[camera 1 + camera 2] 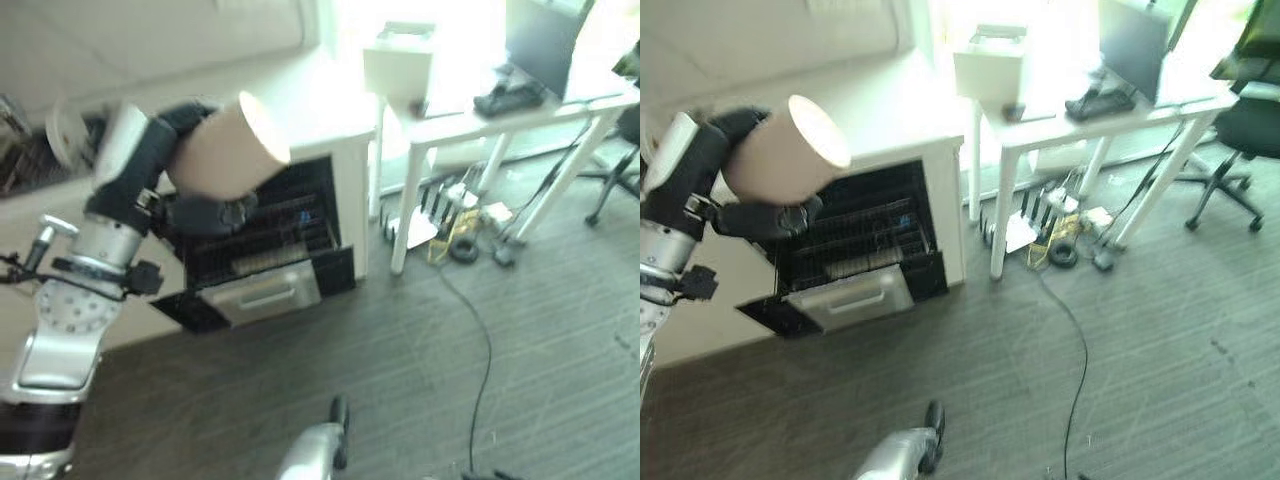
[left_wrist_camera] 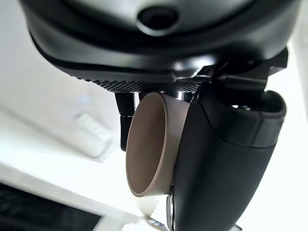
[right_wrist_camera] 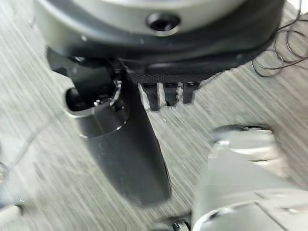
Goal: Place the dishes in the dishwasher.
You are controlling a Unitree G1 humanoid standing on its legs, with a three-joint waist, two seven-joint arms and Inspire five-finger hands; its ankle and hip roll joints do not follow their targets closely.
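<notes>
My right hand (image 3: 130,144) hangs low over the grey wood-grain floor (image 1: 520,390); in the right wrist view its thumb extends straight and its fingers are relaxed, holding nothing. My left hand (image 1: 150,165) is raised in front of me, with its fingers and thumb curled round a beige cylindrical cup (image 1: 228,152). The cup lies tilted on its side in my grasp, its open mouth turned away from my palm and toward the counter; in the left wrist view the cup (image 2: 151,144) sits pressed between my thumb and my fingers. Beyond and below the cup stands the open built-in dishwasher (image 1: 270,240), set into a white cabinet. Its black wire rack (image 1: 855,235) is visible inside the dark interior, and its silver-grey door panel (image 1: 262,293) is folded down toward the floor. The cup is held above the open door, in front of the rack and apart from it. The white countertop (image 1: 890,110) runs above the dishwasher. Further right stands a white desk with slim legs (image 1: 470,130), bearing a white box-shaped container (image 1: 400,60) and a dark device (image 1: 510,97). Under the desk lie a tangle of cables and adapters (image 1: 465,225). A black office chair on a star base (image 1: 1240,130) stands at the far right.
</notes>
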